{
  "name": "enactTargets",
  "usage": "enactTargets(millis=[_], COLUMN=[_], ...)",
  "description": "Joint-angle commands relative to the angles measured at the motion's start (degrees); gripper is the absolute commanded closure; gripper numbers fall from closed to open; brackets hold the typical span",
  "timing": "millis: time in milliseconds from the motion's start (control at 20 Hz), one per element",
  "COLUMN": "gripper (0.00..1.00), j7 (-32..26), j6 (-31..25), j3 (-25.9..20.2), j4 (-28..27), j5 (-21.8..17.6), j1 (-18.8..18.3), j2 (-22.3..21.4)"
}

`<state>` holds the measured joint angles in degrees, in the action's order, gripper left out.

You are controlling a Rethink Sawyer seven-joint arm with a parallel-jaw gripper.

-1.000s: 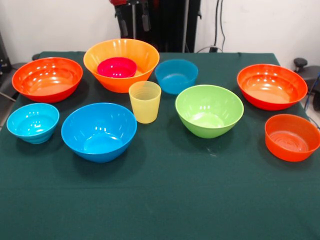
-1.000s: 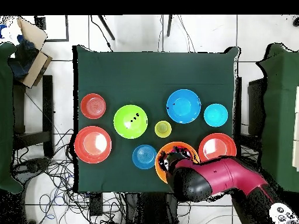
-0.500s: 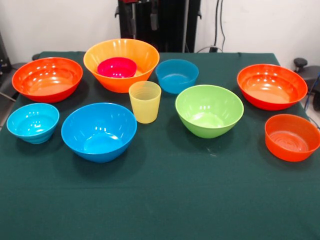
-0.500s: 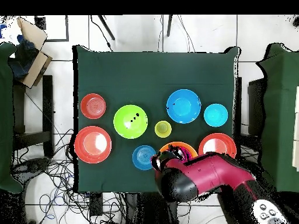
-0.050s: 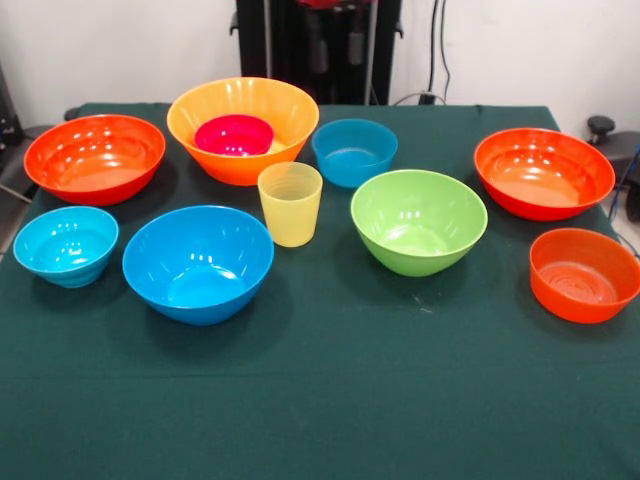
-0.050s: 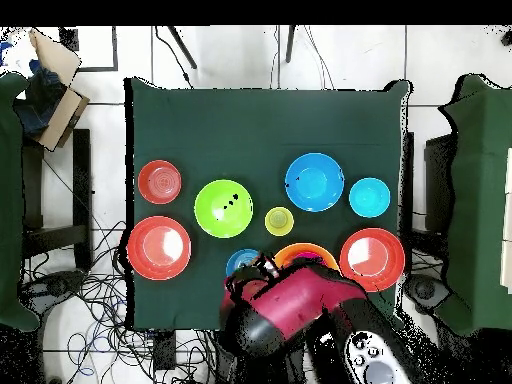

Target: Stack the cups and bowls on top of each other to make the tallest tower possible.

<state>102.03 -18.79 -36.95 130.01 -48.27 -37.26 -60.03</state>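
Observation:
The tower is a large light-orange bowl [image 5: 262, 110] with a small magenta bowl [image 5: 233, 134] nested in it, at the back of the table. In front of it stands the pale-yellow cup [image 5: 290, 203], upright and alone. Around them sit single bowls: dark blue [image 5: 353, 150], lime green [image 5: 418, 220], large blue [image 5: 198, 262], cyan [image 5: 65, 245], two red-orange [image 5: 95, 157] [image 5: 543, 170], and a small orange one [image 5: 584, 273]. My gripper [image 5: 335, 66] hangs open and empty at the top edge, above and behind the dark blue bowl. From overhead, the arm [image 6: 285, 315] hides it.
The green cloth [image 5: 330, 400] covers the whole table. In the overhead view the arm covers part of the dark blue bowl [image 6: 240, 262] and of the light-orange bowl [image 6: 305, 249]. Cables lie on the floor [image 6: 90, 295] around the table.
The arm has swung sideways from above the light-orange bowl to behind the dark blue bowl, rightward in the front view. No bowl or cup has moved.

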Motion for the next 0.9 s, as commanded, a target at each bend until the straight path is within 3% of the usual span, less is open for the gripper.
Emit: enactTargets(millis=[50,150,350,700,900], gripper=[0.00,0.00,0.00,0.00,0.00], j7=[19.5,21.8,22.9,19.8,21.5], j6=[11.6,15.5,22.7,26.4,26.4], j3=[18.3,24.7,34.6,35.3,40.7], j4=[-3.9,-6.6,-9.5,-8.6,-7.8], j5=[-9.4,-10.2,-8.0,-4.6,-0.8], j1=[14.7,20.4,27.9,26.0,27.6], j2=[8.2,11.2,15.9,18.9,17.3])
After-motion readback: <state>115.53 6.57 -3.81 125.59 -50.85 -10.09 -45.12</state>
